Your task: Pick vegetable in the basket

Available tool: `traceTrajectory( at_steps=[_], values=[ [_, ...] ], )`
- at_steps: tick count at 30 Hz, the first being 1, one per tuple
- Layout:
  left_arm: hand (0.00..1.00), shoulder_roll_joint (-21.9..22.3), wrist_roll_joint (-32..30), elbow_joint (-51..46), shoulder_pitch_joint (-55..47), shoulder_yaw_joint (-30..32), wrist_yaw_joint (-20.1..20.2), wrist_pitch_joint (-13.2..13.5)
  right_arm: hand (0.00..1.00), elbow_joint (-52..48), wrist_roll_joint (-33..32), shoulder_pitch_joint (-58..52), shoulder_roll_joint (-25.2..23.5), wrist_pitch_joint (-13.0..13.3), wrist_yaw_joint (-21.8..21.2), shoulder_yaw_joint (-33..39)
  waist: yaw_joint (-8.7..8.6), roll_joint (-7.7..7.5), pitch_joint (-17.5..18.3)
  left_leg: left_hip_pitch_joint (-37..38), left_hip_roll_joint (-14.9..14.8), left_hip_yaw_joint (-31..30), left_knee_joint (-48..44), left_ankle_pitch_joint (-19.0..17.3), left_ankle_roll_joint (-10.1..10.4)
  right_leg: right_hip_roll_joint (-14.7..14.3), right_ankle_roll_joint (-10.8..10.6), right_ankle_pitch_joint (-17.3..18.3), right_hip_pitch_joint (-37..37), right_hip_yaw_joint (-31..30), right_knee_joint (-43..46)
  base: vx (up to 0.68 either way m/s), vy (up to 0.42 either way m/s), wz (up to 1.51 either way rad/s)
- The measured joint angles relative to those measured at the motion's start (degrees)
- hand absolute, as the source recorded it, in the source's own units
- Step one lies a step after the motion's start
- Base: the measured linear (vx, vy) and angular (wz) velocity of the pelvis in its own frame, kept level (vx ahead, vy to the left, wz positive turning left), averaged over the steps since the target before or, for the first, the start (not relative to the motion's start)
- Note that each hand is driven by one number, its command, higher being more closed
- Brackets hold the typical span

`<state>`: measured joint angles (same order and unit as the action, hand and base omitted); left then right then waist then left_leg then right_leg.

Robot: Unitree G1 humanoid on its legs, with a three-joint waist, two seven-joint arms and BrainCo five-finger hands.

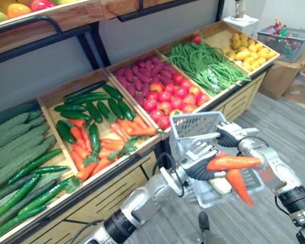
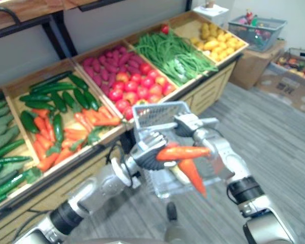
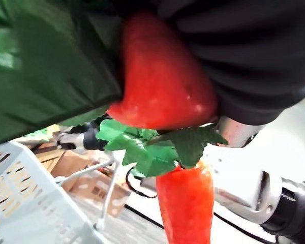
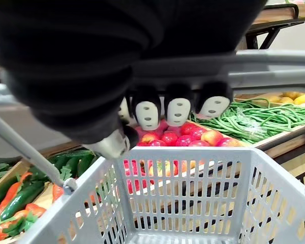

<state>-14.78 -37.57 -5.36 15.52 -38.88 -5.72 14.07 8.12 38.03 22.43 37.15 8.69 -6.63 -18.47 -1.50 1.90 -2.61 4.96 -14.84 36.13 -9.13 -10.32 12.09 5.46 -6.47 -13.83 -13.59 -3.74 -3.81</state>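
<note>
While two carrots are held over one grey basket [image 1: 192,123], both arms are seen reaching forward from below. The left robot hand [image 1: 197,161] is curled tightly round the leafy end of the upper carrot [image 1: 235,162]. This carrot's long axis lies nearly level, with the tip pointing to the robot's right. The lower carrot [image 1: 239,186] is seen beneath it, slanted, with its tip pointing down and to the right past the near rim of the basket. Whether it is gripped as well or merely hangs by the green leaves [image 3: 152,147] cannot be told. The right robot hand [image 1: 233,134] is closed palm down over the basket's handle [image 4: 244,68], and the basket is carried clear of the floor. One pale item [image 1: 221,186], possibly a vegetable, lies inside the basket. Five compartments are counted on the wooden stand [image 1: 101,195] behind.
</note>
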Motion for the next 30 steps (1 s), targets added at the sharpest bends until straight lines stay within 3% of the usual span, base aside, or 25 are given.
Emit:
traceTrajectory(
  at_steps=[4,15,25,30],
  values=[
    [1.0,3.65,-2.18,6.65,-0.05,2.35,-0.04,-2.09,1.0,-1.32,-0.42,-0.01,-0.17,-0.02,-0.07,0.03,-0.09,-0.08,0.05,0.08,-0.07,0.13,0.04,-0.03,0.05,-0.12,0.0,0.0,-0.01,-0.06,-0.02,0.0,-0.032,-0.02],
    [1.0,11.3,-8.46,17.57,0.02,3.45,-3.1,-1.54,1.0,-1.32,-1.11,-0.56,-0.49,-0.87,-2.13,0.86,-0.21,-1.06,0.68,1.37,0.41,1.47,2.24,0.36,0.3,-0.82,0.02,0.0,-0.19,-1.37,-0.46,0.01,-0.026,-0.06],
    [1.0,15.02,-12.25,23.38,1.35,4.99,-5.16,-0.79,1.0,-1.62,-9.8,-1.7,1.2,-0.91,-5.53,-0.01,-1.63,-2.37,0.5,2.43,1.75,2.59,5.0,0.65,0.43,-0.92,-0.31,-0.28,-0.25,-3.0,-2.04,0.01,-0.009,-0.07],
    [1.0,16.75,-13.06,30.82,3.24,8.33,-5.21,-1.58,1.0,-3.81,-12.9,-1.95,2.66,-0.91,-6.68,-1.65,-2.47,-3.0,0.11,2.36,2.22,2.54,5.25,0.64,0.42,-0.88,-0.32,-0.3,-0.47,-3.2,-2.12,0.0,0.0,0.0]
  ],
)
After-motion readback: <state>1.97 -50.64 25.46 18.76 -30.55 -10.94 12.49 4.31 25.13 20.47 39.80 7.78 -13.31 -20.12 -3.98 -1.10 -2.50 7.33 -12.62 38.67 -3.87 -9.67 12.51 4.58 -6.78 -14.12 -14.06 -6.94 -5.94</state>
